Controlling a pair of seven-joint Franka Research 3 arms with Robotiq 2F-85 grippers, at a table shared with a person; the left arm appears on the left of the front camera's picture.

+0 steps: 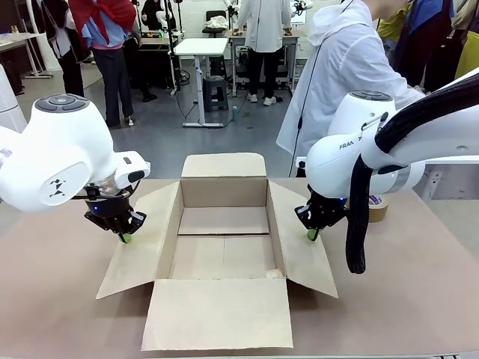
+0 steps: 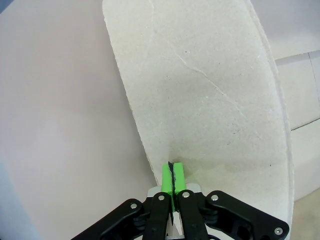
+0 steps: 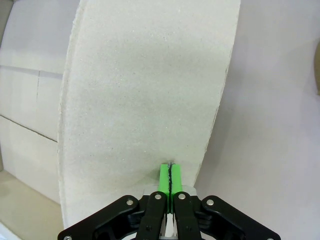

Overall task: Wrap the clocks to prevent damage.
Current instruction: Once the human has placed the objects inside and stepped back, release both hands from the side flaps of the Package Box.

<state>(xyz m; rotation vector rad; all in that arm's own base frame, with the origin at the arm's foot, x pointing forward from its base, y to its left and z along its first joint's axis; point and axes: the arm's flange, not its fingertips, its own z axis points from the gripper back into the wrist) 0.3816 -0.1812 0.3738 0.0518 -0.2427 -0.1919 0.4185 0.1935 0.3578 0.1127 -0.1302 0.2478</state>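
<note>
Left gripper (image 1: 126, 238): green pads pressed together, nothing between them. In the left wrist view the left gripper (image 2: 172, 175) points down at the left flap (image 2: 200, 90) of the cardboard box (image 1: 223, 192), close to the flap's outer edge. I cannot tell whether the tips touch the card. Right gripper (image 1: 312, 234): pads likewise pressed together on nothing. In the right wrist view the right gripper (image 3: 170, 177) points down at the right flap (image 3: 145, 90), again near its outer edge, and contact cannot be confirmed. I cannot tell where the clocks are, nor which way their long axis runs. The box sits in the middle of the table (image 1: 60, 299), top open, all four flaps folded outward: the near flap (image 1: 217, 314) lies flat toward me, the far flap (image 1: 223, 164) leans away, and the side flaps slope down to left and right. Bare tabletop (image 2: 60, 125) lies beside the left flap, and more of it (image 3: 270, 125) beside the right flap. A brown tape roll (image 1: 376, 208) stands on the table at the far right, partly hidden by the right arm (image 1: 359, 157). A person in a white coat (image 1: 337, 75) stands at the far side, right of the box.
</note>
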